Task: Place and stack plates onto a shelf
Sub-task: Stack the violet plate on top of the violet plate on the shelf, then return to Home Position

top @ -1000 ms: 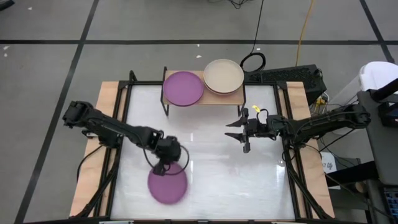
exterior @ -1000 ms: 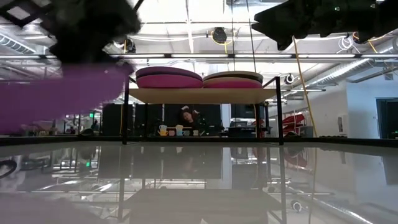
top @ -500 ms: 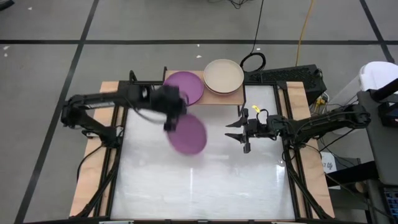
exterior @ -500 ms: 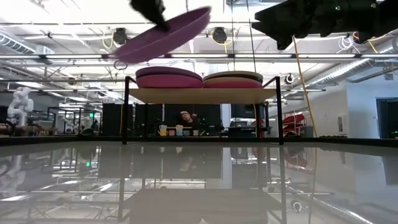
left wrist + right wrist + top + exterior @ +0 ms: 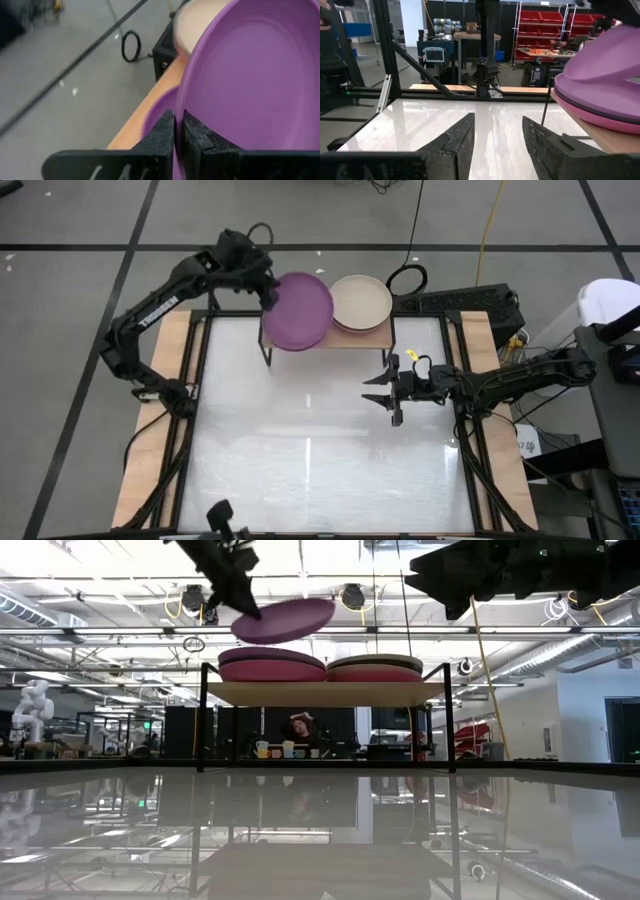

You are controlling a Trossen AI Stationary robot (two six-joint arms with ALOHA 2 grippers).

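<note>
My left gripper point(image 5: 268, 290) is shut on a purple plate point(image 5: 300, 311) and keeps it in the air over the shelf's left stack. That stack point(image 5: 272, 665) has a purple plate on top and magenta beneath, and rests on the shelf's light wood top point(image 5: 325, 693). The right stack point(image 5: 360, 302) is topped by a beige plate. In the left wrist view the stack's purple plate point(image 5: 160, 107) shows under the held plate point(image 5: 250, 75). My right gripper point(image 5: 386, 393) hovers open above the table's right half, near side of the shelf, holding nothing point(image 5: 497, 135). My left gripper pinches the purple plate's rim point(image 5: 181, 102) at the plate's left edge between its two fingers, one finger point(image 5: 162, 135) on the underside, the other on the inner face. The fingers come from the table's left. The plate is lifted clear, slightly tilted, its right side higher point(image 5: 283, 620).
The white table top point(image 5: 310, 460) lies open in front of the shelf, flanked by black frame rails and wooden side edges point(image 5: 170, 340). A coiled black cable point(image 5: 407, 278) and a dark box point(image 5: 460, 305) sit beyond the shelf's right end.
My left gripper has carried the purple plate up from the table's near left part and toward the far edge, arriving above the shelf's left stack. The plate was steeply tilted on the way and now sits closer to level. My right arm kept still.
</note>
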